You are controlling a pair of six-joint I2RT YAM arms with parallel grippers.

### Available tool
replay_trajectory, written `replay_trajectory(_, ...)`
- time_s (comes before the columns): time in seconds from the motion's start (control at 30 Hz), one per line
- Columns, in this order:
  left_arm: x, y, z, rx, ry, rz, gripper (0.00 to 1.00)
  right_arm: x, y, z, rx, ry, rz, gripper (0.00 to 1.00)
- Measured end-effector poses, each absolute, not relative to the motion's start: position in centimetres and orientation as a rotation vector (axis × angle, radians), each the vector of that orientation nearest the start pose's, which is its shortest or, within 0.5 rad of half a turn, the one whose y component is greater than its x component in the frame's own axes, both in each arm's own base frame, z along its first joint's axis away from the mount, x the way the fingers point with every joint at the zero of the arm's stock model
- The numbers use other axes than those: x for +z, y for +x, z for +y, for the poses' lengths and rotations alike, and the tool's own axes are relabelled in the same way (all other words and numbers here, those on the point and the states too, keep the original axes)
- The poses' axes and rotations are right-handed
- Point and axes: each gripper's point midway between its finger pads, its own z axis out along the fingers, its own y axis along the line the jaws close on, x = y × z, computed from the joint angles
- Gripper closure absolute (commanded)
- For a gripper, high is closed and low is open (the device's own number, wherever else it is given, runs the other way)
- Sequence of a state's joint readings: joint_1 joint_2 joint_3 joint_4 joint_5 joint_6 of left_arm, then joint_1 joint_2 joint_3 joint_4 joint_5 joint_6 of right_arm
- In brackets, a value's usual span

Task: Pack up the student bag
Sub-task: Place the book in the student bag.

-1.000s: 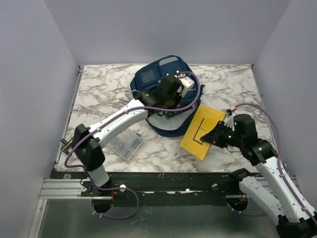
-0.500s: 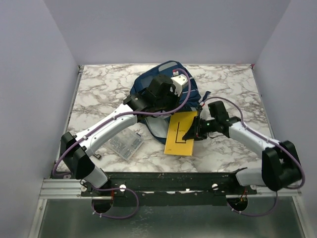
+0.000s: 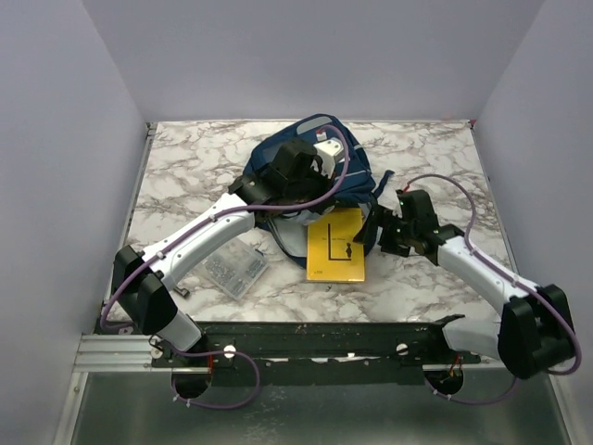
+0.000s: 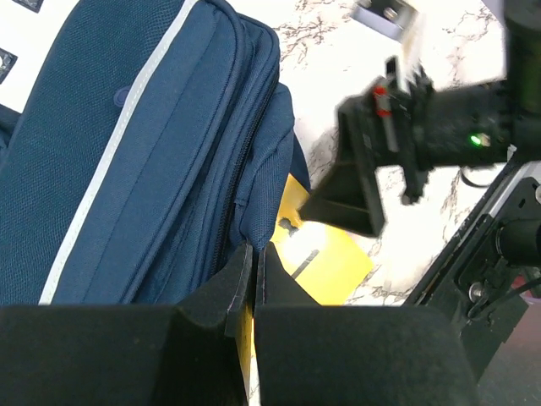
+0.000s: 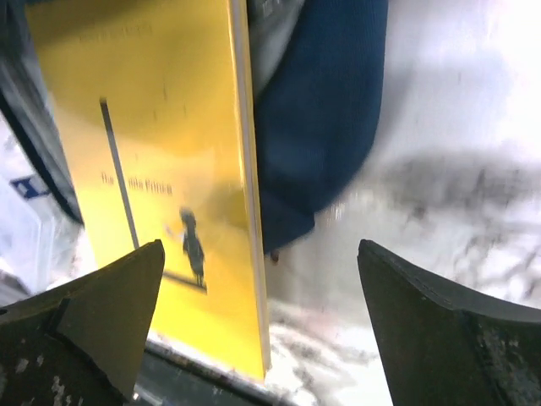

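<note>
- Left gripper (image 4: pixel 251 269): closed tight, apparently pinching the zip edge of the backpack (image 4: pixel 127 169).
- Right gripper (image 5: pixel 262 279): jaws wide, empty, just beside the yellow book (image 3: pixel 337 244).
- Backpack: at the middle of the tabletop (image 3: pixel 185 158), towards the far side. Soft, floppy fabric, likely best held at a seam or rim.
- Bag opening and interior hidden. Cannot tell whether the book's far end sits inside or under.

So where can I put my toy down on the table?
The table has bare marble in the far-left corner, between its left edge and the backpack, and in the far-right corner too. The middle is crowded with the backpack and the yellow book, and the clear plastic box sits near the front left.
</note>
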State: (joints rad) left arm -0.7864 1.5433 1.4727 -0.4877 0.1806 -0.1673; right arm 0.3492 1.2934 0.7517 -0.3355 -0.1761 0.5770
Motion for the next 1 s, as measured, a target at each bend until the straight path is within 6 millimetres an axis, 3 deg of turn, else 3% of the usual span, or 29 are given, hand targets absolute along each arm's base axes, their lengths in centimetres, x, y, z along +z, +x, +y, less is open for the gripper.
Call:
replay_trajectory(0.03,25.5,28.8,-34.5,-0.753,0.779,2.074,1.0,8.5,26.2,15.8,0.664,0.238,2.514,0.0)
replay_trajectory(0.07,25.6,28.8,-34.5,-0.756,0.778,2.074,1.0,8.5,25.8,15.8,0.676,0.247,2.515,0.0)
replay_trajectory(0.27,25.4,28.9,-34.9,-0.797,0.773,2.081,1.0,8.7,19.2,18.2,1.139,0.411,2.387,0.01)
replay_trajectory(0.43,24.7,28.6,-35.3,-0.83,0.781,2.106,1.0,7.2,17.0,19.7,1.396,0.558,2.365,0.17)
replay_trajectory(0.47,24.6,28.6,-35.3,-0.834,0.781,2.108,1.0,6.9,16.9,19.9,1.417,0.579,2.374,0.23)
replay_trajectory(0.63,24.6,28.5,-35.4,-0.84,0.787,2.107,1.0,7.1,17.0,20.8,1.509,0.612,2.355,0.81)
replay_trajectory(0.73,24.6,28.5,-35.4,-0.837,0.792,2.104,1.0,7.6,17.4,21.0,1.537,0.616,2.34,0.9)
replay_trajectory(0.77,24.6,28.5,-35.4,-0.835,0.794,2.103,1.0,7.9,17.6,21.1,1.536,0.599,2.334,0.98)
replay_trajectory(1.0,24.1,28.5,-34.8,-0.797,0.819,2.097,1.0,11.4,20.2,21.5,1.499,0.449,2.3,1.0)
